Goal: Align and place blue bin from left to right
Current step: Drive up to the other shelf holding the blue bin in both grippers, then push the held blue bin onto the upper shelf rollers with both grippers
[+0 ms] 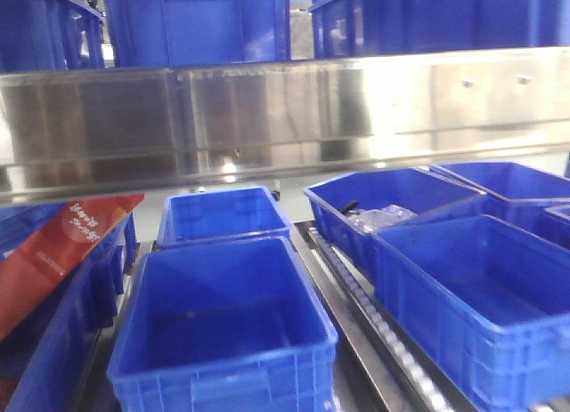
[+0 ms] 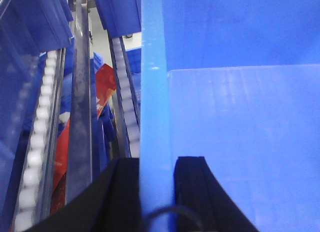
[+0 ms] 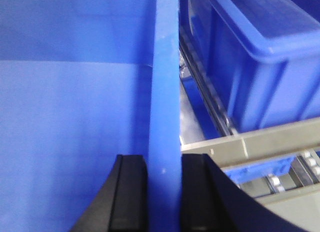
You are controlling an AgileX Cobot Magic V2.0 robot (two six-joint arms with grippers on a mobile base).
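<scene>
The blue bin (image 1: 223,332) hangs empty between my grippers, its edge showing along the top of the front view. Neither gripper shows in the front view. In the left wrist view my left gripper (image 2: 156,162) straddles the bin's left wall rim (image 2: 155,91), one black finger outside and one inside, pressed against the wall. My right gripper (image 3: 164,159) clamps the opposite rim (image 3: 165,66) the same way, with the bin's inside (image 3: 75,117) to its left.
A second blue bin (image 1: 223,214) sits at the front of the middle lane, a third right behind it. The right lane holds more bins (image 1: 481,296), one with clear packets (image 1: 383,218). A red packet (image 1: 62,247) leans at left. Roller rails (image 1: 374,323) divide the lanes. A steel beam (image 1: 285,118) crosses overhead.
</scene>
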